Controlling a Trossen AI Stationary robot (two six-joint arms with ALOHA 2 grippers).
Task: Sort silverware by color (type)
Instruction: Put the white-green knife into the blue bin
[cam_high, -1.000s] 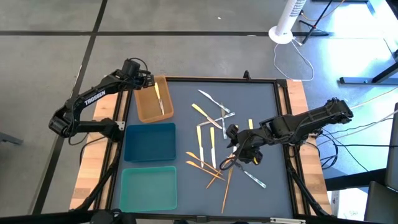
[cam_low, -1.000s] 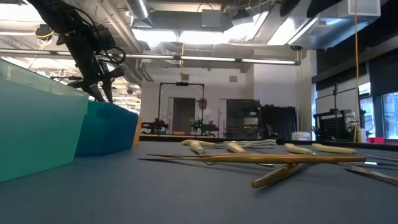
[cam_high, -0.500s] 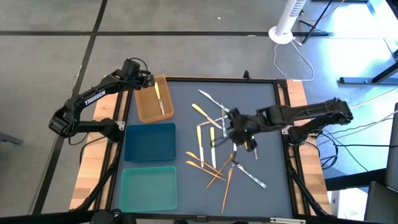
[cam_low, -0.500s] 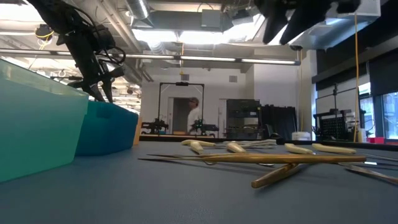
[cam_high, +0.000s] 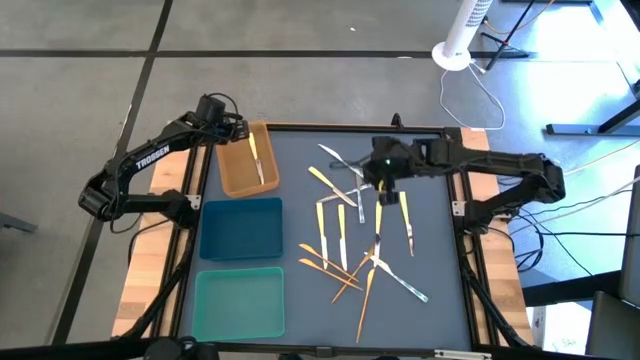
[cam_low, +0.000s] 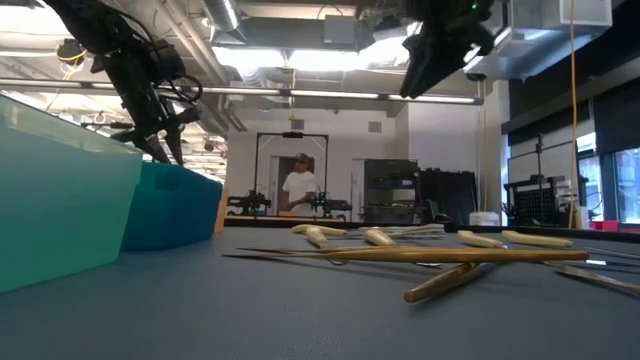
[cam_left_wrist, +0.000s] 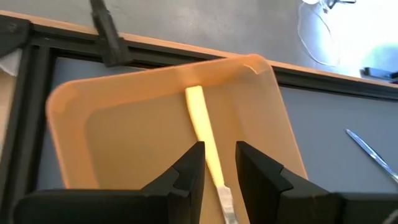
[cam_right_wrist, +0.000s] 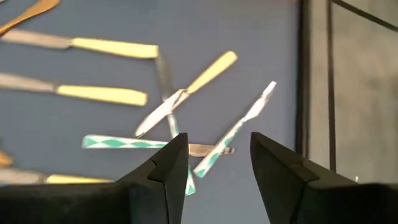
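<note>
My right hand (cam_high: 378, 176) hangs above the far part of the worktop (cam_high: 430, 250), fingers partly open, holding nothing. The silverware (cam_high: 345, 240) lies loose on the mat beneath and nearer. My left hand (cam_high: 243, 133) sits over the brown tray (cam_high: 232, 172), fingers narrowly parted, empty, above one yellow-handled knife (cam_left_wrist: 202, 127) lying inside.

silverware (cam_high: 345, 225): metal ends, matt yellow handles, some orange-gold. trays look smooth plastic: brown tray (cam_high: 232, 175), teal tray (cam_high: 238, 328). table mat (cam_high: 430, 250) matt grey; wood edge (cam_high: 482, 150).
</note>
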